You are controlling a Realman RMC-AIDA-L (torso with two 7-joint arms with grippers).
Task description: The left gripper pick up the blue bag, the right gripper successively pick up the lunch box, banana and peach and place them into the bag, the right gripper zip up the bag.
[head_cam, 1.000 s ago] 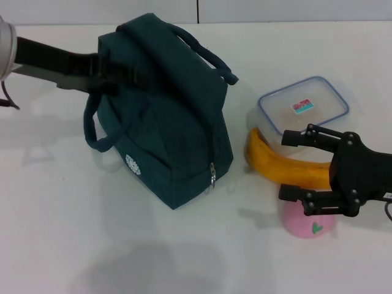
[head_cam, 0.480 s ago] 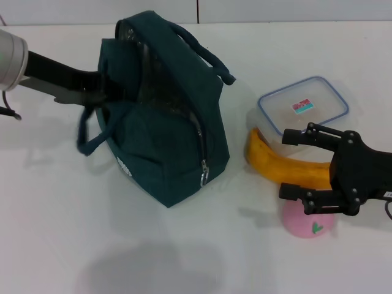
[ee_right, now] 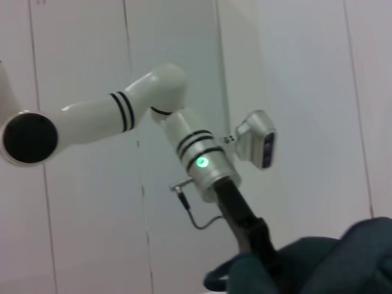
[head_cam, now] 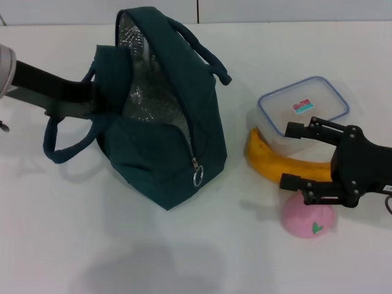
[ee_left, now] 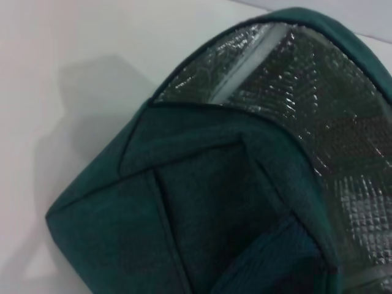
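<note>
The left hand (head_cam: 92, 101) grips the bag (head_cam: 165, 135) by its near edge, mouth gaping. The right hand (head_cam: 300, 156) hangs spread and empty over the banana (head_cam: 269, 164). Thin grip; fabric may slip, and the mouth collapses.

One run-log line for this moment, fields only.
left gripper: at blue bag, mouth open | right gripper: open over banana | lunch box, peach: on table

The right claw (head_cam: 295, 155) is matte black with two screw-studded fingers; behind the left claw (ee_right: 264, 250), a silver cylinder (ee_right: 205, 164) glows green, then white, black-ringed links.
</note>
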